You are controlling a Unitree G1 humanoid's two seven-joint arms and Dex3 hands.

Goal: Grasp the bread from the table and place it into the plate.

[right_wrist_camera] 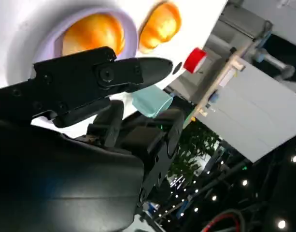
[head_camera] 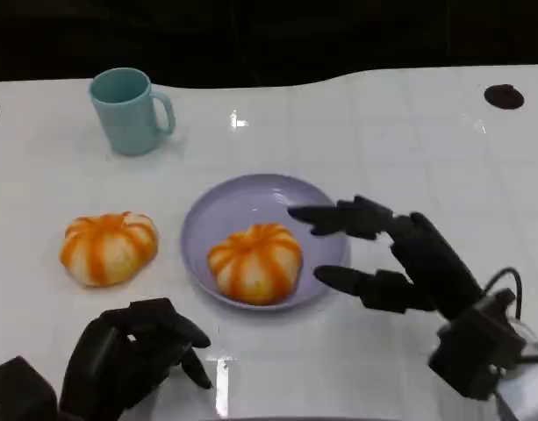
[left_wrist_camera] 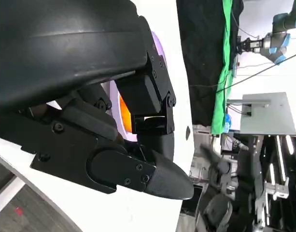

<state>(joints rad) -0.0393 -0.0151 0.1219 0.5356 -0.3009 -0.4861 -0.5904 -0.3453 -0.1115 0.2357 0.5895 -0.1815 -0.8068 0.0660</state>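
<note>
Fingers, head view: right hand [head_camera: 387,254] spread and released just beside the plate [head_camera: 251,197] at its 3 o'clock, holding nothing; left hand [head_camera: 132,351] curled in on nothing near the desk's [head_camera: 383,132] front edge.
Bread, head view: one bread [head_camera: 255,260] lies in the plate toward 6 o'clock, apparently already placed; a second bread [head_camera: 108,247] sits on the desk at the plate's 9 o'clock.
Mug, head view: teal mug [head_camera: 128,110] at 11 o'clock, well apart.
Left wrist view: clenched left hand [left_wrist_camera: 114,125], orange bread [left_wrist_camera: 125,116] glimpsed behind the fingers.
Right wrist view: open right hand [right_wrist_camera: 90,92], both breads beyond: plated bread [right_wrist_camera: 92,31], desk bread [right_wrist_camera: 160,24].
</note>
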